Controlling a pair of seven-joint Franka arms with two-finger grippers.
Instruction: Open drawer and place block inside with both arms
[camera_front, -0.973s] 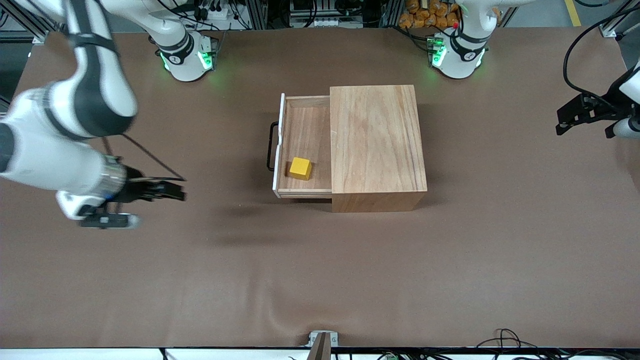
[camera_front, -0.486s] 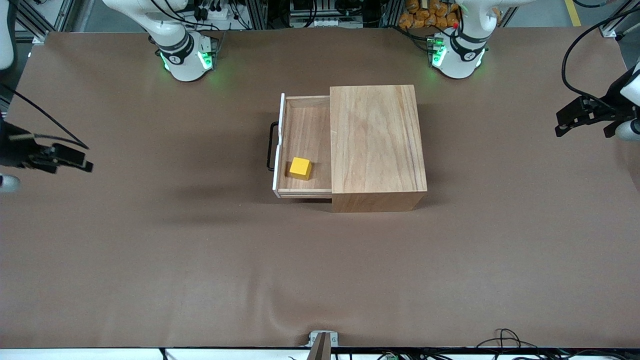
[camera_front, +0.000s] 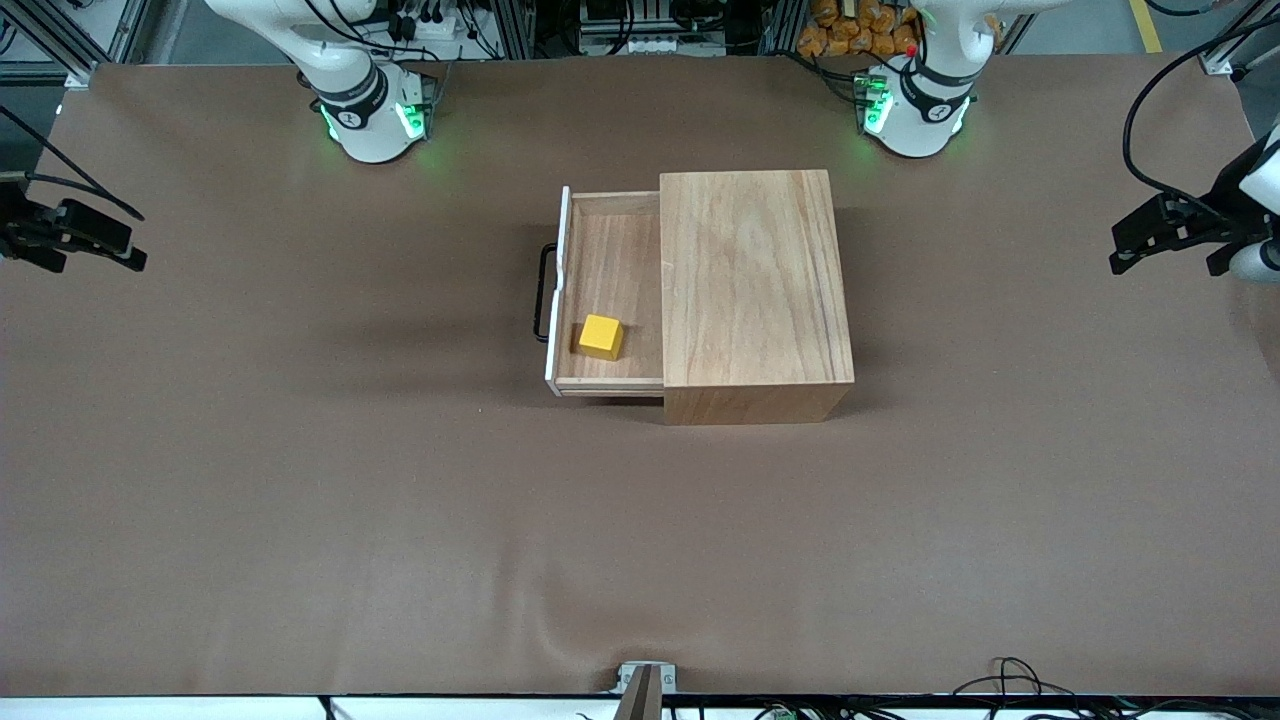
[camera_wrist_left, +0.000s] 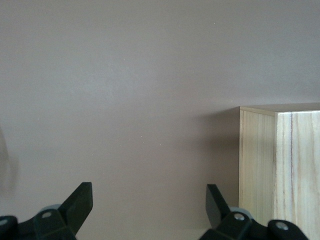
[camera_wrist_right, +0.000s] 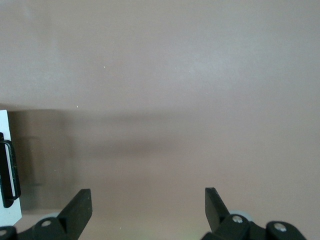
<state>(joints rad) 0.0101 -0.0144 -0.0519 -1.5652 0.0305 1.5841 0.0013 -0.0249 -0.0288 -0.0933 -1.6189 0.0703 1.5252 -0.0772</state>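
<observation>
The wooden cabinet (camera_front: 755, 290) stands mid-table with its drawer (camera_front: 605, 240) pulled out toward the right arm's end; the white front panel (camera_front: 557, 300) carries a black wire handle (camera_front: 541, 292). The yellow block (camera_front: 601, 336) lies inside the drawer, in the corner nearer the front camera. My right gripper (camera_front: 135, 258) is open and empty, over the table at the right arm's end; its wrist view (camera_wrist_right: 148, 200) shows the drawer's front panel (camera_wrist_right: 6, 165). My left gripper (camera_front: 1120, 262) is open and empty over the left arm's end; its wrist view (camera_wrist_left: 149, 202) shows the cabinet (camera_wrist_left: 280, 170).
The brown table mat (camera_front: 400, 520) spreads all around the cabinet. The two green-lit arm bases (camera_front: 372, 115) (camera_front: 912, 110) stand along the edge farthest from the front camera. A small metal bracket (camera_front: 645, 680) and loose cables (camera_front: 1010, 680) sit at the near edge.
My right arm has swung away from beside the drawer to the right arm's end of the table and risen. The left arm, the drawer and the block have not moved.
</observation>
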